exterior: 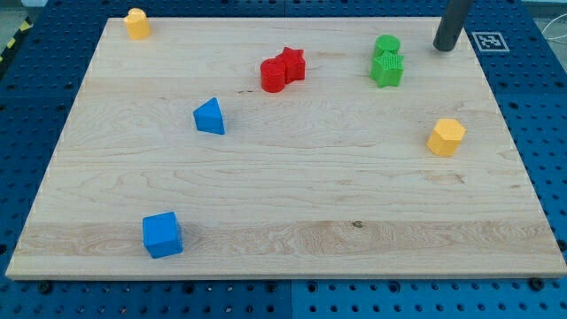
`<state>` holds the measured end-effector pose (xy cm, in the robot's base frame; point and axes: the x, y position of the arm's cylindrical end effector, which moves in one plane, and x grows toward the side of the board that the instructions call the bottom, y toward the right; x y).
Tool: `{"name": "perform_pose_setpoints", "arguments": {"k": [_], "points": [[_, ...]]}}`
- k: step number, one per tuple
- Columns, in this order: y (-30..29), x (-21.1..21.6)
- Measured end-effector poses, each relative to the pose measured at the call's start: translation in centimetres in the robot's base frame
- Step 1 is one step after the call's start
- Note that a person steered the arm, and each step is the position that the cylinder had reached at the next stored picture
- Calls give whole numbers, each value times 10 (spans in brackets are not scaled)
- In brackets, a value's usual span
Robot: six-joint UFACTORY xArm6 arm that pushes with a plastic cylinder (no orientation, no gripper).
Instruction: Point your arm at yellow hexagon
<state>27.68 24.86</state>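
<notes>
The yellow hexagon (446,136) lies near the board's right edge, about mid-height in the view. My tip (444,47) rests on the board at the view's top right, well above the hexagon and just right of two green blocks. A second yellow block (136,23) sits at the view's top left corner of the board.
Two green blocks touch each other: a round one (386,45) above a star-like one (387,70). A red cylinder (274,76) touches a red star (291,63) at top centre. A blue triangle (210,117) lies left of centre, a blue cube (162,234) at bottom left.
</notes>
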Motion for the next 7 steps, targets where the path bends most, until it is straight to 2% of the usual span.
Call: {"name": "perform_pose_setpoints", "arguments": {"k": [2, 4, 7], "points": [[0, 59], [-14, 101], [-78, 114]]}}
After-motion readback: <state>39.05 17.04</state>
